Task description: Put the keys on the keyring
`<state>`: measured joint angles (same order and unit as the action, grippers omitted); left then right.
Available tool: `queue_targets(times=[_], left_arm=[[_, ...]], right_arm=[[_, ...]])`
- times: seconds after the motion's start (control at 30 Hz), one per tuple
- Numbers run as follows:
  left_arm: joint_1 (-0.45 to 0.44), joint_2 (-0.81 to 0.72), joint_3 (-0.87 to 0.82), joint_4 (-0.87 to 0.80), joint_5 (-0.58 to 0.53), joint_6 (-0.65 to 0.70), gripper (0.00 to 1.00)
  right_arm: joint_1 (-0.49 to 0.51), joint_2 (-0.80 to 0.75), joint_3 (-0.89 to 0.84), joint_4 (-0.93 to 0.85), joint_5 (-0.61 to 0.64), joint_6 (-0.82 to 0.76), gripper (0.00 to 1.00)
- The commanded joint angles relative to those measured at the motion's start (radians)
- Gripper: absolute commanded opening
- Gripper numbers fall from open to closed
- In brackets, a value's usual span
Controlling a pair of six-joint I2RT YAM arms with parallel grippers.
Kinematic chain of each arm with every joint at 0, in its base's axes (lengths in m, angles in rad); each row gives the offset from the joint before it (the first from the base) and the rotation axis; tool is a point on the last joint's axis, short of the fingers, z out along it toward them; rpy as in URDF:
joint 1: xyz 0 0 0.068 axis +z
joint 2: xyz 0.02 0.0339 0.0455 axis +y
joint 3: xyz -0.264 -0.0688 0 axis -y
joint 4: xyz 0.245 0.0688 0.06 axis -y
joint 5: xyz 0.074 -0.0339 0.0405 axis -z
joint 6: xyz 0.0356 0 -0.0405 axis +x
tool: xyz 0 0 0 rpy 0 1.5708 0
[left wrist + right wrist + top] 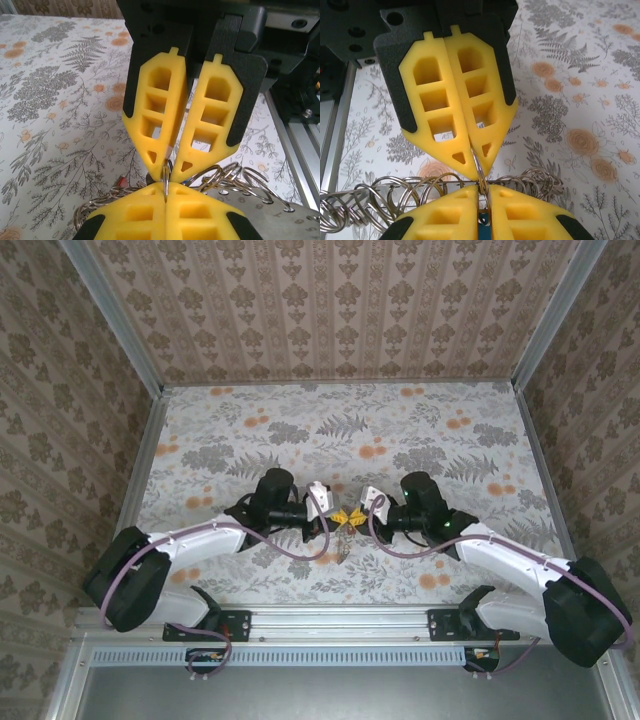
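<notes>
A thin silver keyring (165,176) stands edge-on, pinched between both grippers over the middle of the table. My left gripper (165,187) is shut on its near edge. Facing it tip to tip, my right gripper (174,169) has its fingertips on the ring's other side. In the right wrist view the keyring (480,170) runs from the left gripper (476,165) down into the narrow slit of the right gripper (485,190). A blue key head (486,227) sits in that slit too. A red key head (122,181) peeks out below. From above, the grippers (345,519) meet.
Several silver split rings (370,197) are strung in a row behind the fingertips, spreading to both sides (235,179). A perforated metal plate (287,216) hangs with them. A small bundle (343,546) dangles under the grippers. The aluminium rail (330,622) runs along the near edge.
</notes>
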<state>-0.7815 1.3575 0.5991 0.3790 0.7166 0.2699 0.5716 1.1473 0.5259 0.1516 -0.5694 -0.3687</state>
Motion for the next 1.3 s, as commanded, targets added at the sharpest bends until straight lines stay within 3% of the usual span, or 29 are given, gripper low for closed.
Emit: queue_targets(times=[0.0, 0.13, 0.23, 0.33, 0.4, 0.67, 1.27], left_arm=[[0.008, -0.012, -0.015, 0.239, 0.093, -0.1, 0.0], [0.013, -0.006, -0.04, 0.312, 0.11, -0.134, 0.0], [0.014, -0.01, -0.05, 0.324, 0.106, -0.143, 0.0], [0.014, -0.023, -0.043, 0.259, 0.09, -0.116, 0.0], [0.013, -0.037, -0.031, 0.176, 0.072, -0.074, 0.09], [0.004, -0.061, 0.055, -0.124, 0.007, 0.091, 0.18], [-0.027, -0.006, 0.158, -0.337, -0.021, 0.213, 0.2]], right_arm=[[-0.008, -0.004, -0.036, 0.136, -0.037, 0.08, 0.14], [-0.016, -0.007, -0.05, 0.157, -0.034, 0.092, 0.11], [-0.019, -0.012, -0.053, 0.159, -0.026, 0.093, 0.02], [-0.019, -0.019, -0.024, 0.095, -0.028, 0.07, 0.0], [-0.019, -0.026, 0.005, 0.032, -0.024, 0.046, 0.0], [0.013, -0.029, 0.125, -0.236, 0.031, -0.108, 0.0], [0.054, -0.006, 0.177, -0.319, 0.048, -0.153, 0.0]])
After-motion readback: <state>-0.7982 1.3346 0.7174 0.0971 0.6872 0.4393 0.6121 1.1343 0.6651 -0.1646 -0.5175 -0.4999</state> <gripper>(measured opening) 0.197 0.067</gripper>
